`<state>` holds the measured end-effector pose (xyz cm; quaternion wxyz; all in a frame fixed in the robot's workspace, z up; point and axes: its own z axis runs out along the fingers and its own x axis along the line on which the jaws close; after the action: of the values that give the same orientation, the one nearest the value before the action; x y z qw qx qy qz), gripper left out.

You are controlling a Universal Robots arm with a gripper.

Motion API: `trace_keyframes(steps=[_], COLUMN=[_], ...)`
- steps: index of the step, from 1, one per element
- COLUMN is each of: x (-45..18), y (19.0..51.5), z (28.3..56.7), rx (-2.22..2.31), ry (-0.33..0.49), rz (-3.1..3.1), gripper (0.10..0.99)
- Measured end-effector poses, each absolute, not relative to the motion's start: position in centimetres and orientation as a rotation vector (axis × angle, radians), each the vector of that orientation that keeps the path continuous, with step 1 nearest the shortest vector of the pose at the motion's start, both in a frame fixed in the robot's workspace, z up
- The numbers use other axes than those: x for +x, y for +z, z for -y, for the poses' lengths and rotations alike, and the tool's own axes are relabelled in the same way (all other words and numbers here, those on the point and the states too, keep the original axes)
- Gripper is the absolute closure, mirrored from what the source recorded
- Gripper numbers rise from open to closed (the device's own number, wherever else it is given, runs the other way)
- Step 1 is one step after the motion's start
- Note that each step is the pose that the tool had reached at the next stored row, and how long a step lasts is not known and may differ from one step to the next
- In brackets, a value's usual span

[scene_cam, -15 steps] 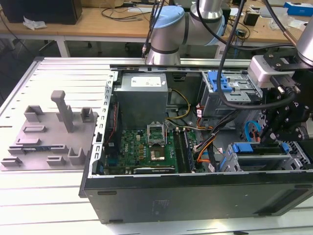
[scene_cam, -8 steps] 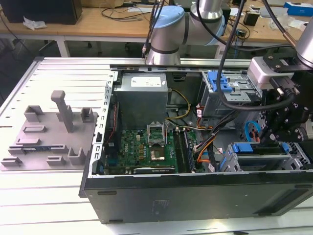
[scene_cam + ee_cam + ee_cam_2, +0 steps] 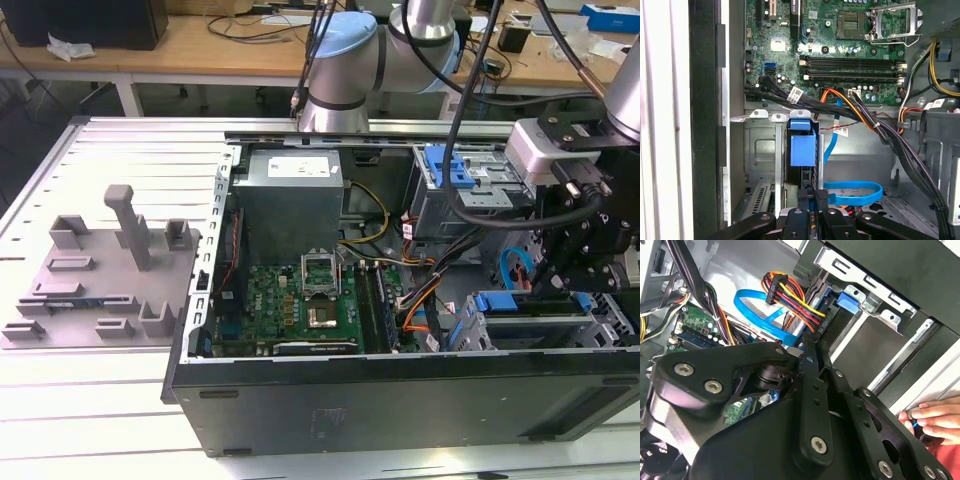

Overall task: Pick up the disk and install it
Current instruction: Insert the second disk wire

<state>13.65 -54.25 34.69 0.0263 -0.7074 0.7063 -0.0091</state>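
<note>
One disk, the silver metal hard drive with bright blue plastic side rails (image 3: 803,145), stands edge-on in the mouth of the grey metal drive cage (image 3: 760,150). Its blue end faces the camera in the first wrist view. The black pincer (image 3: 813,197) sits just behind it, in line with the slot. I cannot tell from where I stand whether the pincer grips the drive or merely rests against it.

In the exterior view the cage lies at about four o'clock within the open black computer case (image 3: 400,400). The green motherboard (image 3: 300,300) sits toward the case's middle. The grey plastic fixture plate with upright posts (image 3: 90,280) rests on the white slatted table (image 3: 100,420), out at nine o'clock from the case.

To my eye this is the seating step, with the drive part-way home. Doing it well looks like a matter of keeping the push square to the cage walls, so both rails run in their guides together; a tilted drive would likely bind.

Two things crowd the path. A flat blue data cable (image 3: 855,192) loops just beside the pincer, and a bundle of black, orange and yellow power wires (image 3: 860,112) crosses near the slot. Either could snag or get trapped.

A person's hand (image 3: 935,420) rests at the case's outer edge in the second wrist view, near the pincer's linkage, so a slow, gentle push seems wise.
</note>
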Motion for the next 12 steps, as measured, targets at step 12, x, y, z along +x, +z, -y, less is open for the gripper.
trace_keyframes(steps=[12], x=[13.74], y=[34.20], z=[54.25], rx=[-2.186], ry=[-0.028], rz=[-2.183], gripper=[0.922])
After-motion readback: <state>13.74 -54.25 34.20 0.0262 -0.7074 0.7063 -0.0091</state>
